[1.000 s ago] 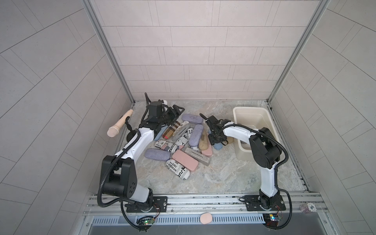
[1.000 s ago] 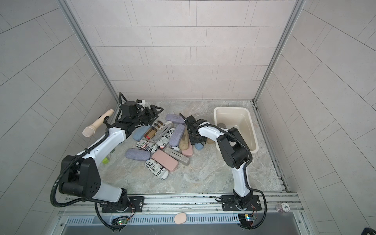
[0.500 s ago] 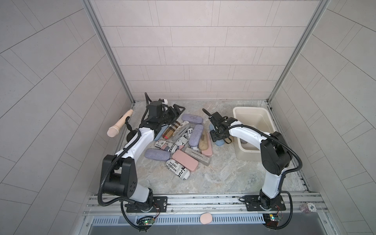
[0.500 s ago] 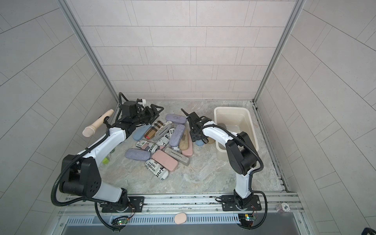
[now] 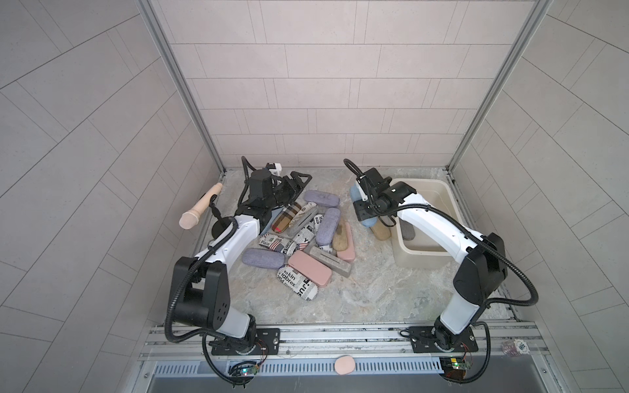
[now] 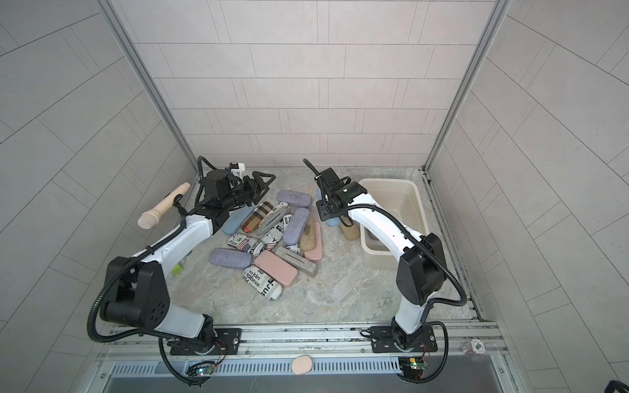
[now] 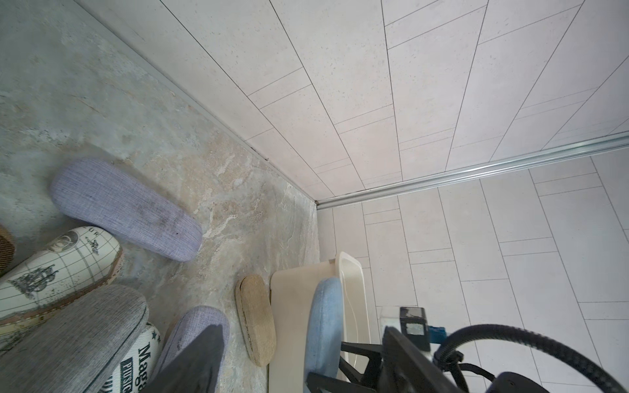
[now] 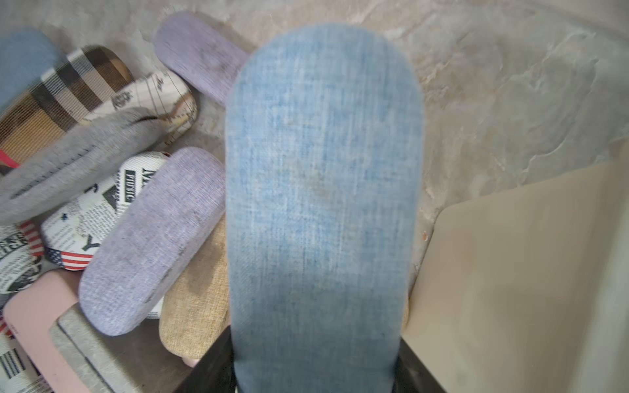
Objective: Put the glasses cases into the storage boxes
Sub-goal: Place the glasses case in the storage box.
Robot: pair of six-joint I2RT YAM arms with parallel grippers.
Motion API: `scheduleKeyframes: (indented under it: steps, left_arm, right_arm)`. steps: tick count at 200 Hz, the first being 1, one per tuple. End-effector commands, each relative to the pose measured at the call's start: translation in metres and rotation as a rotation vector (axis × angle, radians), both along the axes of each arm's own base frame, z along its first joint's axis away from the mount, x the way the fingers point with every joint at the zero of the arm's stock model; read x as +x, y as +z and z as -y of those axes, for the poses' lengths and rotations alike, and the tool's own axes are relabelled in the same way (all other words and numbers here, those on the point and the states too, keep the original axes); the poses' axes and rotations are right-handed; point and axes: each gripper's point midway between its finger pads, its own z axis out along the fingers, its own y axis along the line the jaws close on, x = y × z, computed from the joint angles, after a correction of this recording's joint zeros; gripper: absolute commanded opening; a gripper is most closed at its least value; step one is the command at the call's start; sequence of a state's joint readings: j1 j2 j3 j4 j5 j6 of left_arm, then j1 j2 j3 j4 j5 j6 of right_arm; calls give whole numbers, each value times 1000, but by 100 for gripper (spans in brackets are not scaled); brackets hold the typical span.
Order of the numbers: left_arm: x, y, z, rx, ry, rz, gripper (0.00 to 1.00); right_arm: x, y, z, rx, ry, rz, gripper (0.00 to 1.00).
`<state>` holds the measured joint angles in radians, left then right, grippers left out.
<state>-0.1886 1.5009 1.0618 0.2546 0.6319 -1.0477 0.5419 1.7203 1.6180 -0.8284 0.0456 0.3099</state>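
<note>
My right gripper [image 5: 366, 206] [image 6: 327, 208] [image 8: 316, 374] is shut on a blue glasses case [image 5: 358, 194] [image 6: 332, 223] [image 8: 323, 204], held clear of the floor just left of the storage box [image 5: 418, 262] [image 6: 377, 260] [image 8: 510, 272]. A dark grey case [image 5: 406, 231] lies inside the box. A tan case [image 5: 379, 231] [image 7: 255, 323] rests against its outer wall. Several more cases lie in a pile [image 5: 306, 238] [image 6: 272, 238]: lilac, newsprint, pink, grey, plaid. My left gripper [image 5: 297, 182] [image 6: 260, 183] hangs open and empty over the pile's back left.
A beige peg [image 5: 200, 211] sits on a black stand by the left wall near my left arm. A small green thing [image 6: 177, 269] lies under that arm. A pink oval [image 5: 343, 364] sits on the front rail. Tiled walls close in the back and both sides.
My right gripper has lifted the blue case off the pile's right edge and carried it up and back toward the box. The left arm has stayed still.
</note>
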Motion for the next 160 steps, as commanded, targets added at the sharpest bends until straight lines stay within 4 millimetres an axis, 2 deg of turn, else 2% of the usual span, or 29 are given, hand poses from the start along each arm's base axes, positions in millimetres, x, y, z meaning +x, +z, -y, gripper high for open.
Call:
scheduleKeyframes:
  steps: [1, 32, 51, 79, 101, 117, 135, 152, 160]
  left_arm:
    - [2, 26, 18, -33, -44, 66, 79]
    - [-7, 31, 45, 72, -72, 103, 79]
    - [-11, 29, 69, 129, -121, 106, 79]
    - [-25, 27, 113, 140, -246, 143, 79]
    - [-37, 14, 139, 134, -344, 148, 79]
    - [-45, 6, 148, 98, -389, 148, 78]
    - [-52, 1, 149, 87, -416, 158, 78]
    - [-54, -6, 145, 120, -410, 158, 78]
    - [-54, -7, 143, 137, -406, 157, 78]
  right_arm:
    - [0, 38, 9, 14, 9, 61, 55]
    - [8, 56, 24, 45, -14, 86, 55]
    - [13, 64, 43, 73, -52, 97, 55]
    - [14, 71, 84, 103, -132, 112, 55]
    - [10, 73, 121, 120, -208, 125, 54]
    - [3, 72, 150, 127, -267, 130, 54]
    - [-7, 63, 179, 119, -337, 121, 54]
    - [-16, 44, 199, 112, -402, 104, 54]
    - [-17, 31, 201, 139, -433, 86, 54]
